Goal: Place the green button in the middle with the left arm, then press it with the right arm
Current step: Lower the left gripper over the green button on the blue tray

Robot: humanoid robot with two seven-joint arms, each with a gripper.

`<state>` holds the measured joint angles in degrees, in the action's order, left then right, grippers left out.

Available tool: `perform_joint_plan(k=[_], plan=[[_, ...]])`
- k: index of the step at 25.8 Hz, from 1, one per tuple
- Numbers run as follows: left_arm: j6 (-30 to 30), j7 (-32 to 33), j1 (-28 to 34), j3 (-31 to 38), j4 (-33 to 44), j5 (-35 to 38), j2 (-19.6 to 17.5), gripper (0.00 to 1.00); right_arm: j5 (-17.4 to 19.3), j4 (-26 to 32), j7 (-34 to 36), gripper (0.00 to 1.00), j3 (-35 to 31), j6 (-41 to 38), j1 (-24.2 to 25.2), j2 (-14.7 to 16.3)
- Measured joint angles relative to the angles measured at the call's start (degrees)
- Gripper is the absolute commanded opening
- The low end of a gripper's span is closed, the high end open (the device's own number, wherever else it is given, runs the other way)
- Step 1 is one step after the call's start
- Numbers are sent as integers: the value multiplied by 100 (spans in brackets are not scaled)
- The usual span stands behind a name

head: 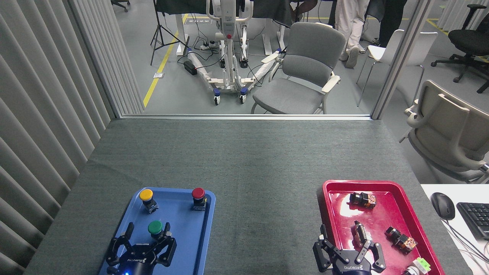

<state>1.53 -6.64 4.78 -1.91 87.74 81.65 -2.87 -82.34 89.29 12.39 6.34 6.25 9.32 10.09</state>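
Observation:
The green button stands upright in the blue tray, in its near half. My left gripper is open over the tray's near end, one finger to the left of the green cap and the other close by its right side. The middle, a dark grey cloth, lies between the two trays with nothing on it. Over the near left corner of the red tray, my right gripper is open and holds nothing.
A yellow button and a red button stand at the far end of the blue tray. The red tray holds several small switch parts. A mouse and keyboard lie off the right edge. Vertical blinds line the left.

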Motion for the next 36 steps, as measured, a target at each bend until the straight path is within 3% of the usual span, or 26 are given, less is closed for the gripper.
perform_joint_plan(k=[5,14,19,25,36], plan=[[-81,-81,-2,29,194,-612,-8,100,-2,0,-6,99,-1,0,0,1],[-112,-301,3,24,309,-713,-62,100,-2,4,-25,99,-1,0,-2,5],[-129,-304,3,12,297,-530,-159,100,-2,2,-26,99,-1,0,-5,2],[-104,-248,13,27,308,397,-56,100,-1,1,-27,99,-1,0,-7,8],[-54,-260,17,151,147,314,-51,100,-1,11,-31,99,-1,0,-2,18]])
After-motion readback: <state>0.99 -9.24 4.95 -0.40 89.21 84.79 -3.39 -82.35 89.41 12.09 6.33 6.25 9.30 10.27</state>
